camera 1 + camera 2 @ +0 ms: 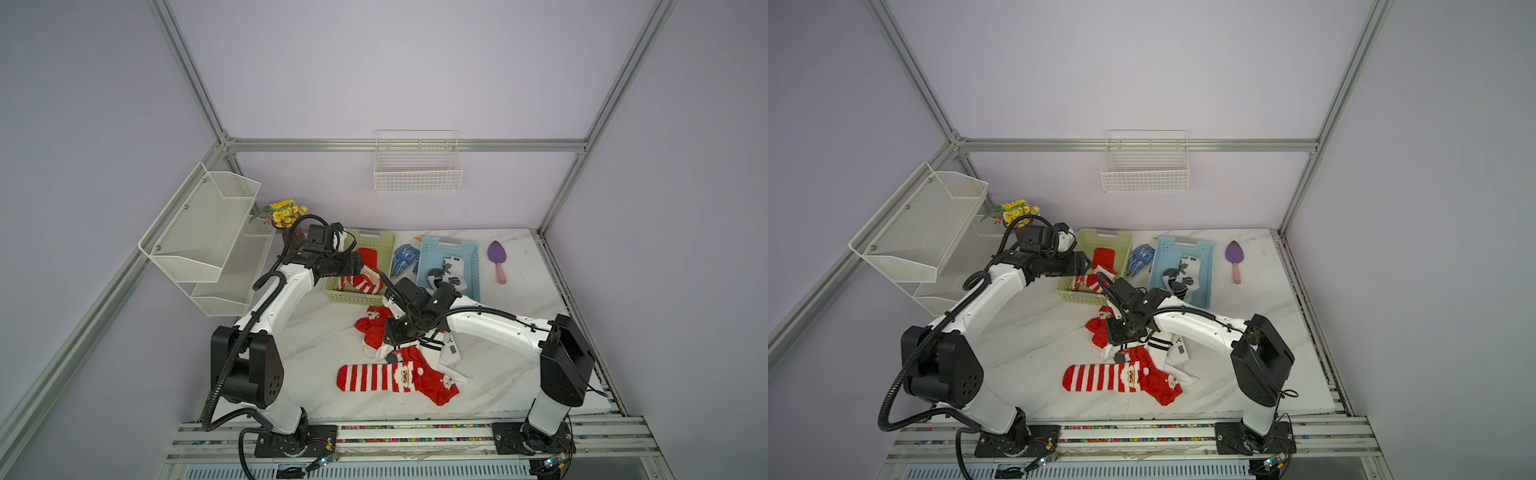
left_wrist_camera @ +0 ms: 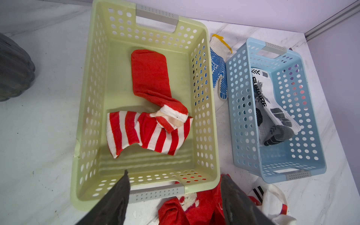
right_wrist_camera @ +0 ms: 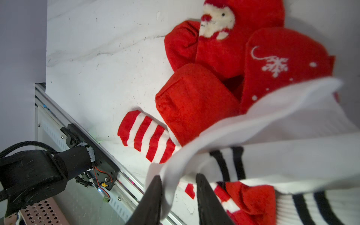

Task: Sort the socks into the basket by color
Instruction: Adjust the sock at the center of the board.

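My left gripper point(image 2: 175, 173) hangs open and empty over the near end of the green basket point(image 2: 85, 97), which holds red and red-striped socks point(image 2: 150, 76). The blue basket point(image 1: 424, 257) holds a white sock with black and grey marks point(image 2: 272, 105). In front of the baskets lies a pile on the table: red Santa socks point(image 1: 372, 328), a long red-and-white striped sock point(image 1: 374, 376) and a white sock with black stripes point(image 1: 446, 345). My right gripper point(image 3: 178, 175) is low over this pile. Its jaws stand apart, with a fold of a white sock point(image 3: 272, 120) hanging loosely between them.
A blue dotted glove point(image 1: 403, 257) lies between the two baskets. A purple trowel point(image 1: 497, 257) lies at the back right. A flower pot point(image 1: 286, 216) and a white mesh shelf point(image 1: 208, 237) stand at the back left. A wire basket point(image 1: 417, 166) hangs on the back wall.
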`<action>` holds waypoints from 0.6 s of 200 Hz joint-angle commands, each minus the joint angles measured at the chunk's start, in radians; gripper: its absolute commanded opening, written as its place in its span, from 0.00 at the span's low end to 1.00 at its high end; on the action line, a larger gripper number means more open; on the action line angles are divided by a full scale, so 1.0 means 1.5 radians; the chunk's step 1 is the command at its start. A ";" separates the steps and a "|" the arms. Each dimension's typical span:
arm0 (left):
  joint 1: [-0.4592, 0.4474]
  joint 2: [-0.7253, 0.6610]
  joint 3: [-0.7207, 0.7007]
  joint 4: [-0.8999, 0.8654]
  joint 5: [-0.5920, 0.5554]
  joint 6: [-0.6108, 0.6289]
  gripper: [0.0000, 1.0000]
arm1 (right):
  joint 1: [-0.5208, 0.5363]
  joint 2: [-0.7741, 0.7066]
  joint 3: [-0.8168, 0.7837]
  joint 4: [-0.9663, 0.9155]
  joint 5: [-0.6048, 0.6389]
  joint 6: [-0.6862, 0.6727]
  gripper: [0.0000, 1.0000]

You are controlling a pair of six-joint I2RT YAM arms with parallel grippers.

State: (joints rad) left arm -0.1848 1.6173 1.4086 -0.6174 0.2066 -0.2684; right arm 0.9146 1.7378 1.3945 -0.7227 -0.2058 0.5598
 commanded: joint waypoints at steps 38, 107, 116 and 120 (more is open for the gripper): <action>0.004 -0.019 -0.019 0.014 0.016 0.003 0.73 | 0.004 -0.079 -0.044 -0.024 0.073 0.030 0.43; 0.003 -0.019 -0.019 0.014 0.015 0.004 0.73 | 0.004 -0.019 -0.020 -0.024 0.081 0.015 0.48; 0.004 -0.019 -0.019 0.014 0.016 0.004 0.73 | 0.004 -0.008 -0.012 -0.027 0.087 0.012 0.48; 0.004 -0.018 -0.019 0.014 0.016 0.003 0.73 | 0.005 -0.002 -0.008 -0.028 0.089 0.010 0.49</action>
State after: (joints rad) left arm -0.1844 1.6173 1.4086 -0.6170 0.2138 -0.2687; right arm 0.9146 1.6875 1.3376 -0.7517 -0.1074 0.5865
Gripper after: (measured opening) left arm 0.726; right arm 0.477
